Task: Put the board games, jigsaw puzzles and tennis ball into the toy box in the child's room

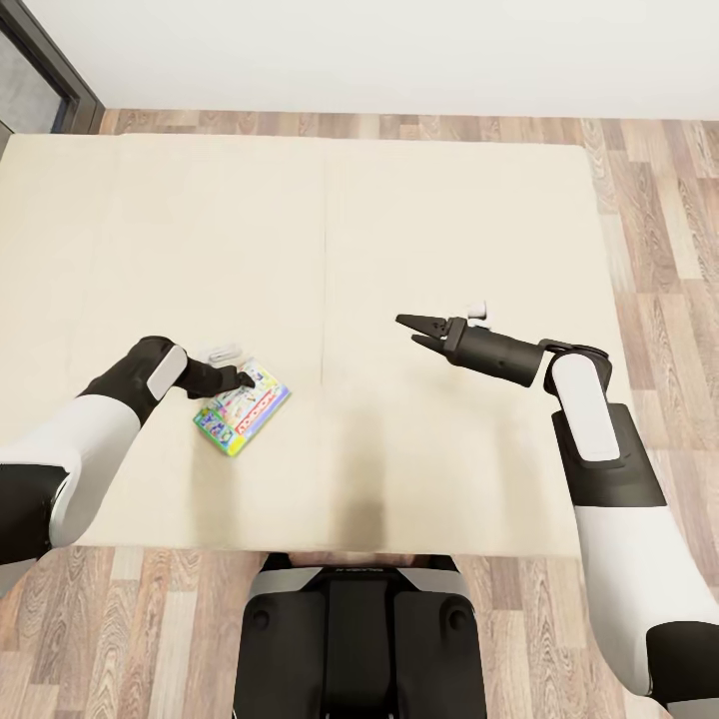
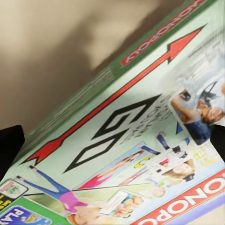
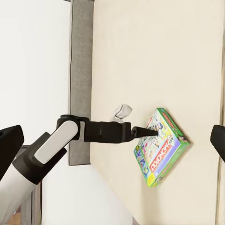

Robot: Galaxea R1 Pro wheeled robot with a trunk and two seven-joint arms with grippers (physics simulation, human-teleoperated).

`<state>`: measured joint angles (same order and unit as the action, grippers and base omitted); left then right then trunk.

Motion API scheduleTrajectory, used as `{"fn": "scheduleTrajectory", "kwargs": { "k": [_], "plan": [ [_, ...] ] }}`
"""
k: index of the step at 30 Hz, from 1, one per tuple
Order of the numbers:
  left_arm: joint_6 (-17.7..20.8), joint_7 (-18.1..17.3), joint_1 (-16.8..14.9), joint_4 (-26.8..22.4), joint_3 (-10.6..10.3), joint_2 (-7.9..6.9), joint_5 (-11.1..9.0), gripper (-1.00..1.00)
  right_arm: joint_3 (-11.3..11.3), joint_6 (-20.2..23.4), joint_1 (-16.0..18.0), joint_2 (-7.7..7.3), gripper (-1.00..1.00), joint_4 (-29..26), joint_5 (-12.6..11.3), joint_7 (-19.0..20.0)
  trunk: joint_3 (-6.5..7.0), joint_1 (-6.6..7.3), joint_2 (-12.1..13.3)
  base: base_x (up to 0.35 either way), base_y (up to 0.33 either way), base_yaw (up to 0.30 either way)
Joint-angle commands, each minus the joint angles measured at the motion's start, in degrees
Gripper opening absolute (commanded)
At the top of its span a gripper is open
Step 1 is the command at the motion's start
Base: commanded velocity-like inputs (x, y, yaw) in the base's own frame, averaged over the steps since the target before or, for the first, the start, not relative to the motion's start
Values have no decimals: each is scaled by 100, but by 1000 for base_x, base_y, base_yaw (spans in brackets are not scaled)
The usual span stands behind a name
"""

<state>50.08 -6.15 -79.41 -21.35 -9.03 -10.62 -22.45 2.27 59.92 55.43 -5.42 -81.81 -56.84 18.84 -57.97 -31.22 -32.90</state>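
You can read "MONOPOLY" in white on red bands along the lid and green side of the board game box (image 2: 140, 140), with a large black "GO" beside a red arrow; a corner label perhaps begins "PLA".

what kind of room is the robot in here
Probably a bedroom: a broad beige mattress with a grey frame edge, a wood plank floor, and a green-edged Monopoly game box lying on the mattress.
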Motion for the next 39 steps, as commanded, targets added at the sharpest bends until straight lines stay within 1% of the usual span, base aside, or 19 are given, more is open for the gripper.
{"fn": "scheduleTrajectory", "kwargs": {
  "k": [1, 6, 13, 22, 29, 39],
  "plan": [
    [12, -50, 4, 26, -38, -1, 39, 100, 2, 8, 3, -3, 100, 0, 59, 58, -5, -4, -4, 0, -9, 0],
    [11, -59, 4, 26, -38, -1, 39, 100, -2, 8, 3, -9, 100, -1, 59, 58, -5, -4, -4, -1, -37, 0],
    [11, -64, 4, 26, -38, -1, 39, 100, 4, 8, 3, -6, 100, -1, 59, 58, -5, -4, -4, -42, -182, 0],
    [11, -73, 4, 26, -38, 5, 39, 100, 6, 8, 3, -1, 100, 2, 59, 58, -5, -4, -4, -8, -37, 0],
    [17, -79, 4, 26, -32, 7, 37, 100, 8, 8, 3, -5, 100, 6, 62, 58, -5, -4, -4, -51, -155, 0],
    [20, -80, 4, 26, -29, 7, 31, 100, 4, 8, 2, -10, 100, 0, 63, 58, -5, -4, -4, -11, -59, 0]
  ]
}}
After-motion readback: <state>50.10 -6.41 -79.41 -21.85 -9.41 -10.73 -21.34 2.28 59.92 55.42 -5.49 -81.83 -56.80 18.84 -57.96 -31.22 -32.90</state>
